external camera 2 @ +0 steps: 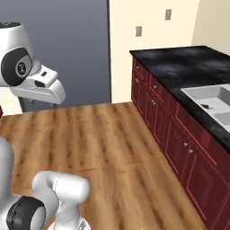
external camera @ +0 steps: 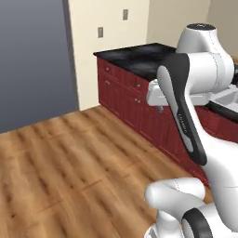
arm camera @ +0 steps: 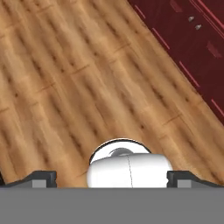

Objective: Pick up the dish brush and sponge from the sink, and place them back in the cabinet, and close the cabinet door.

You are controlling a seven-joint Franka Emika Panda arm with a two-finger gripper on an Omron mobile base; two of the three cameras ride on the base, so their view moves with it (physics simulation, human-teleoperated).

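The white sink (external camera 2: 197, 92) is set in the black counter at the right, and its edge also shows in the left base view as the sink (external camera: 228, 98). A small dark green sponge (external camera 2: 205, 106) lies in the far basin. My gripper (arm camera: 111, 181) hangs over the wood floor, well left of the sink. It points down and stands open with nothing between its fingertips (arm camera: 43, 179). The dish brush, the cabinet and the cabinet door are out of view.
Red lower drawers and doors (external camera 2: 170, 130) run under the black counter (external camera 2: 179, 63). A dark grey refrigerator (external camera: 32, 60) stands at the left beside a cream wall (external camera: 111, 32). Open wood floor (external camera 2: 103, 148) lies between me and the counter.
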